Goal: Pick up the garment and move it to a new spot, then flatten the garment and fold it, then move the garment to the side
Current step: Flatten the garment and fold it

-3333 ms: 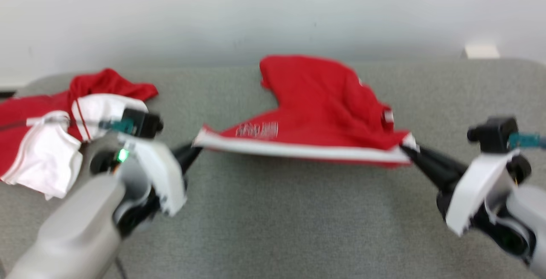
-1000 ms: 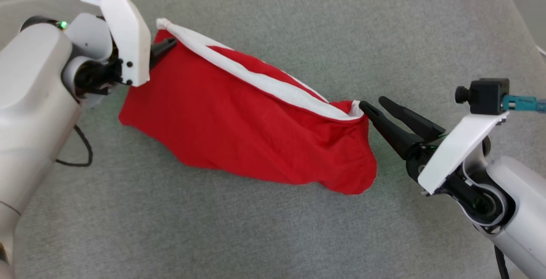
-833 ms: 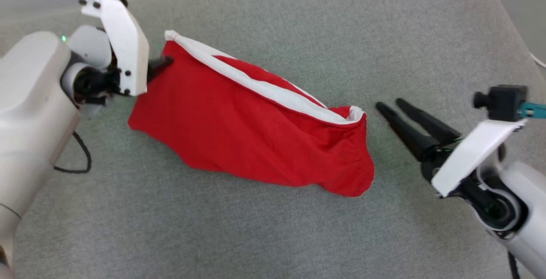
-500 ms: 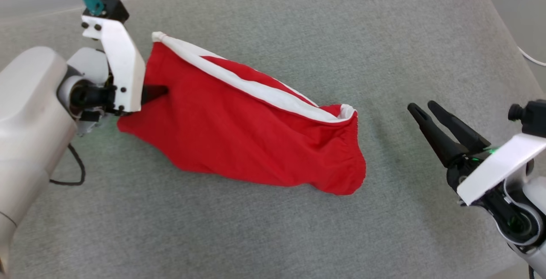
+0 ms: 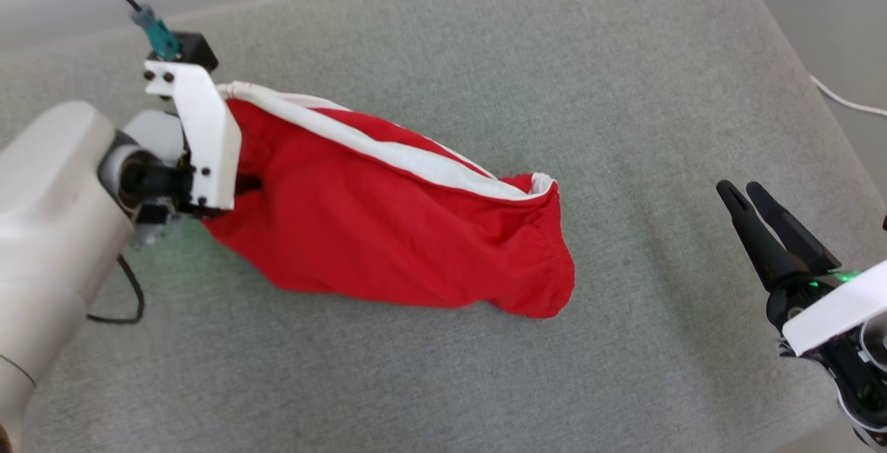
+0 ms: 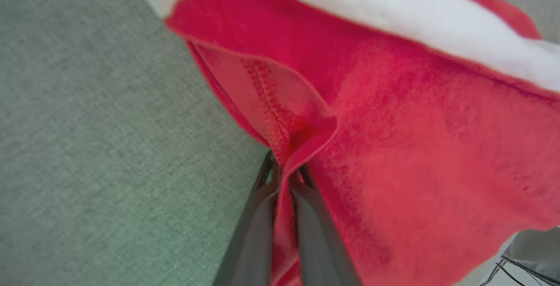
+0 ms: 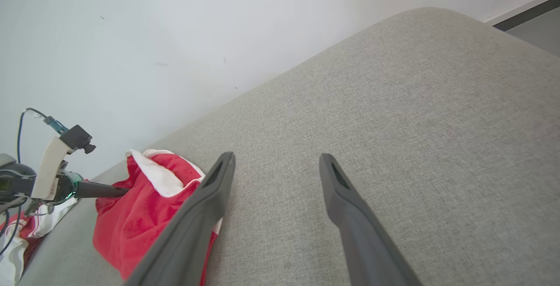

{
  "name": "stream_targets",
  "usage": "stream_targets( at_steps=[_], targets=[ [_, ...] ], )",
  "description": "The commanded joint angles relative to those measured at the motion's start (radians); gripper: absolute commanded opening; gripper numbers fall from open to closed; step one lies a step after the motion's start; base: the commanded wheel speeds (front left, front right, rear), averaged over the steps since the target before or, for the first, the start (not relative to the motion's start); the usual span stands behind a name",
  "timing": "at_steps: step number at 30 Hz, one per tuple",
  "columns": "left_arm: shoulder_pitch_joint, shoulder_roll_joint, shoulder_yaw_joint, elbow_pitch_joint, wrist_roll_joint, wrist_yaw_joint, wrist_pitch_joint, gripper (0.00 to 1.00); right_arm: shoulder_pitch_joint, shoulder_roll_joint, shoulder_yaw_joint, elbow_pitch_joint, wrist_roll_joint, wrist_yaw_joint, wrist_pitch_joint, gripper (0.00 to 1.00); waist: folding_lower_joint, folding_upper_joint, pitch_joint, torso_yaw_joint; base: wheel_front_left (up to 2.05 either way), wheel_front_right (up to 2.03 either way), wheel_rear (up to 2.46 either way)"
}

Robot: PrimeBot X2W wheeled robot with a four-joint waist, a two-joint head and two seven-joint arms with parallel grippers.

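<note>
A grey fabric surface (image 5: 624, 93) carries the red garment (image 5: 388, 231), crumpled left of its middle, white band (image 5: 388, 152) along its far edge — the left gripper (image 6: 285, 170) pinches a seamed fold at its left end, the right gripper (image 5: 738, 193) spread, empty, well apart.

garment (image 5: 388, 238): soft, fuzzy red cloth, white band | padded surface (image 5: 624, 93): grey woven cloth, matt, slightly rough
</note>
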Motion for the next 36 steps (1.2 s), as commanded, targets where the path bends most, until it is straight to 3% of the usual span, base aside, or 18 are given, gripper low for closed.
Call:
stream_targets(
  at_steps=[1,17,23,24,27,31,36],
  targets=[
    [0.061,-0.014,-0.023,0.005,-0.003,-0.004,-0.006,0.0,0.026,-0.008,-0.004,0.004,0.009,-0.002,-0.009,1.0,0.0,0.0,-0.036,0.018,0.0,0.0,0.0],
    [0.204,-0.011,-0.05,-0.088,-0.076,-0.003,0.017,0.0,0.176,-0.048,0.014,0.053,0.043,-0.002,0.029,1.0,0.0,0.0,-0.331,0.19,0.0,0.0,0.0],
    [0.308,0.02,-0.052,-0.154,-0.111,0.029,0.01,0.0,0.211,-0.049,0.017,0.059,0.032,-0.002,0.032,1.0,0.0,0.0,-0.375,0.228,0.0,0.0,0.0],
    [0.329,0.024,-0.054,-0.163,-0.113,0.035,-0.002,0.04,0.214,-0.047,0.018,0.062,0.026,-0.002,0.032,1.0,0.0,0.0,-0.378,0.233,0.0,0.0,0.0],
    [0.392,0.032,-0.052,-0.184,-0.124,0.049,-0.035,1.0,0.216,-0.03,0.017,0.06,0.017,-0.002,0.028,1.0,0.0,0.0,-0.381,0.242,0.0,0.0,0.0],
    [0.435,0.032,-0.041,-0.208,-0.115,0.049,-0.11,1.0,0.221,-0.024,0.001,0.069,-0.009,-0.002,-0.005,1.0,0.0,0.0,-0.386,0.261,0.0,0.0,0.0],
    [0.428,0.059,-0.004,-0.257,-0.052,0.033,-0.302,1.0,0.225,-0.006,-0.028,0.085,-0.094,-0.002,-0.058,1.0,0.0,0.0,-0.406,0.28,0.0,0.0,0.0]
  ],
)
